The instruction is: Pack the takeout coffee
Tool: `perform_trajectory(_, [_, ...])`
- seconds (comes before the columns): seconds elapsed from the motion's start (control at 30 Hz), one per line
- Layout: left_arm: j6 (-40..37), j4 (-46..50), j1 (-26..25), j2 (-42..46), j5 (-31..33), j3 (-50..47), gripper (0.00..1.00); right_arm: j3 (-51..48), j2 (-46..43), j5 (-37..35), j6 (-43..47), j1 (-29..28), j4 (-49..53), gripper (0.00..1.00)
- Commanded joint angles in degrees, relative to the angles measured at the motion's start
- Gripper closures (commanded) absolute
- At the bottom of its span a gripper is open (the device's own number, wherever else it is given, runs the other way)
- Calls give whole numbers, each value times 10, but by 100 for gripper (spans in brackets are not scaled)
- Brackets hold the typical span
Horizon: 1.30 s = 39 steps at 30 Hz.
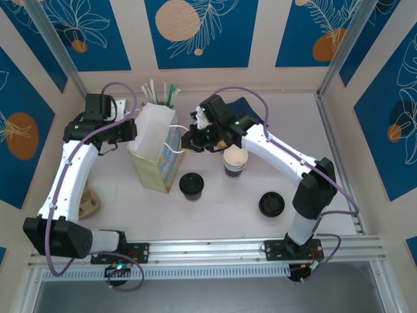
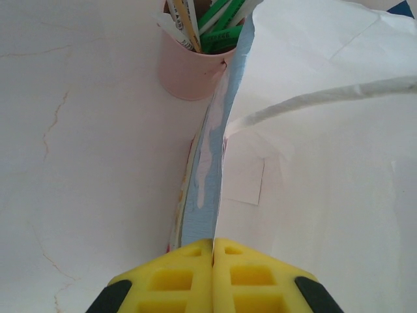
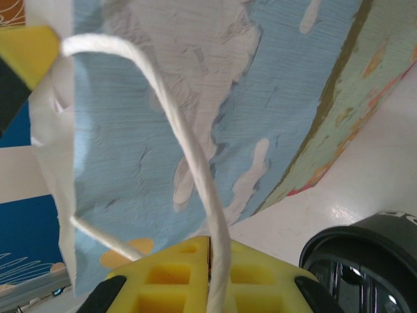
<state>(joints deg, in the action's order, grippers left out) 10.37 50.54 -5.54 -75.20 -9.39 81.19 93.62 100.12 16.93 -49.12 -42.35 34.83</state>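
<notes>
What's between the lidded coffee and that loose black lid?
Bare table, seen in the top view, separates the takeout coffee from the loose lid; the striped cup stands further back.

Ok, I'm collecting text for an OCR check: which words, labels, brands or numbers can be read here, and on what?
None can be read.
On the packets in the pink cup: dark print, too blurred to read.
On the lid of the takeout coffee: faint raised marks, too blurred to read.
On the paper bag: painted pattern, no words.
</notes>
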Motion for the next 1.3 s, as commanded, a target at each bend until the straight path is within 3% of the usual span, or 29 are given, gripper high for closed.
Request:
perform_trajectory(0.0, [0,7,-5,3,-12,11,100,2,25,23,6,2,-17,92])
perform_trajectory(0.53, [1,4,-5,4,-14,9,100,13,53,31,16,-1,-6,85])
perform_trajectory(1.17, [-33,-6,-5,-34,-23,51,100,81,-25,-4,41,24,45,28])
perform_trajectory(1.27, [-38,-10,-4,-47,-33,59,100,89,-26,-6,46,24,45,23])
